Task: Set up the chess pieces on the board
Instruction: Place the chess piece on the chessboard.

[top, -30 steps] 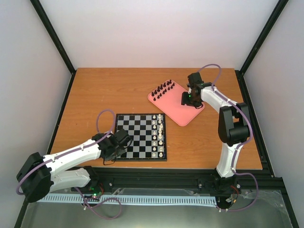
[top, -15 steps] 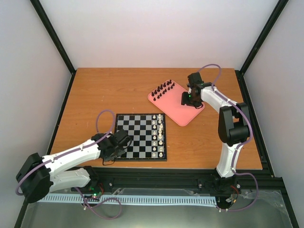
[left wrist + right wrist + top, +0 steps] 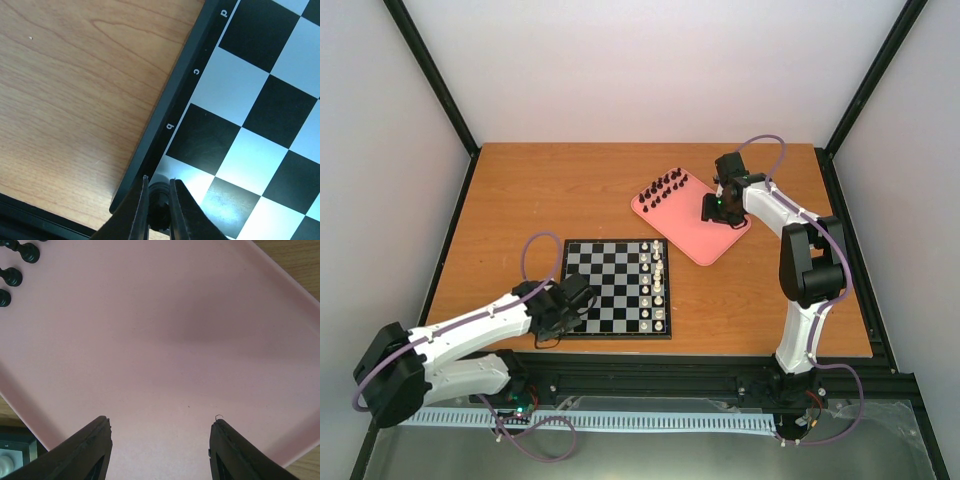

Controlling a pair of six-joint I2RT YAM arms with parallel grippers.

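Observation:
My left gripper [image 3: 158, 184] is shut on a small black chess piece [image 3: 160, 200], held over the light corner square at the near left of the board [image 3: 605, 290]. In the top view that gripper [image 3: 582, 296] sits at the board's left edge. Several black chess pieces [image 3: 663, 188] stand in rows at the far left end of the pink tray [image 3: 705, 240]. My right gripper [image 3: 160, 422] hangs open over bare pink tray [image 3: 165, 340], with some black pieces [image 3: 12, 276] at the upper left of its view. In the top view it [image 3: 712, 210] is over the tray's right part.
White pieces [image 3: 658, 285] line the board's right columns. The brown wooden table [image 3: 540, 190] is framed by black rails and white walls. The board's dark lettered border [image 3: 172, 125] runs along the wood.

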